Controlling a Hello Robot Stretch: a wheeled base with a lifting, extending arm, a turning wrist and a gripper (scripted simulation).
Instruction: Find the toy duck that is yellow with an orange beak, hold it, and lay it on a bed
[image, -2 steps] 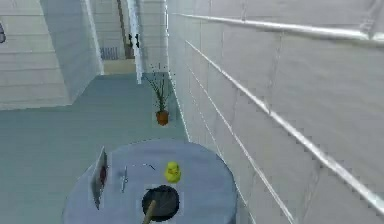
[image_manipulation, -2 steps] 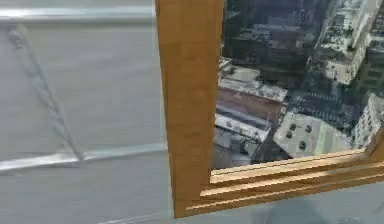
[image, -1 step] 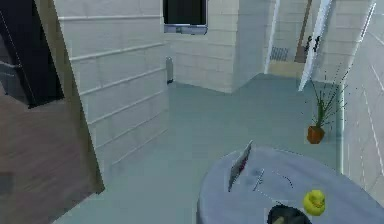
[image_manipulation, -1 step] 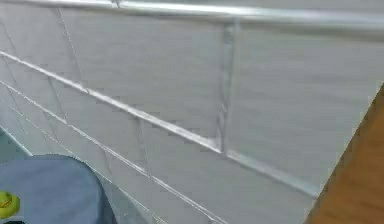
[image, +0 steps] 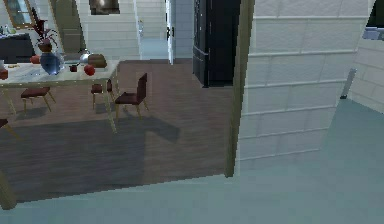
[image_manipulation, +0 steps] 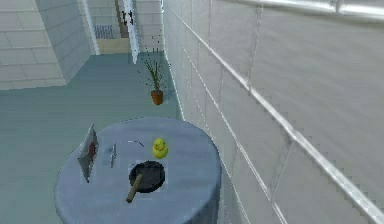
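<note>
"Arm side view, look: the small yellow toy duck (image_manipulation: 159, 149) sits on the round grey-blue table (image_manipulation: 190, 170)."
"And the claw?"
"Can't tell its state. Best square up close before reaching."

Soft, fairly dim light is lying evenly over both views. The chairs (image: 132, 95) are casting grey shadows across the wooden floor (image: 170, 130), while a doorway (image: 153, 35) beyond is glowing brighter.
</note>
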